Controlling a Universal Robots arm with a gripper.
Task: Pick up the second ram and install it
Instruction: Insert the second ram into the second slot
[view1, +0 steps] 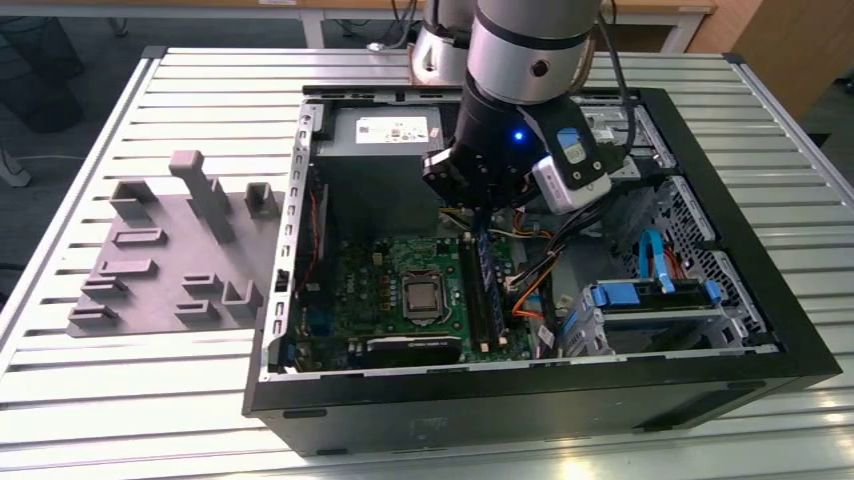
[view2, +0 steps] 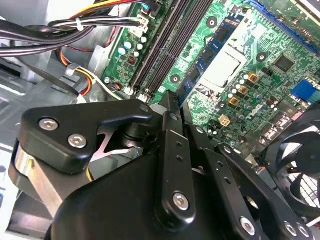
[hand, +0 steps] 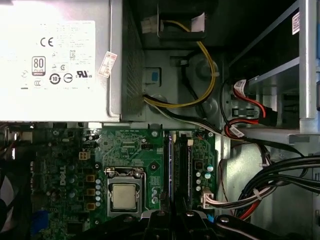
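Blue-green second ram (view1: 489, 292) near frame centre looks light, stiff and fragile, best held by its long edges; the gripper is shut, perhaps on a thin thing.

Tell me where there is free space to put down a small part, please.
Free: the slatted table behind the grey holder block, and the strip along the exterior view's left edge. Crowded: inside the computer case, where the claw hangs above the motherboard, with cables and the drive cage beside it.
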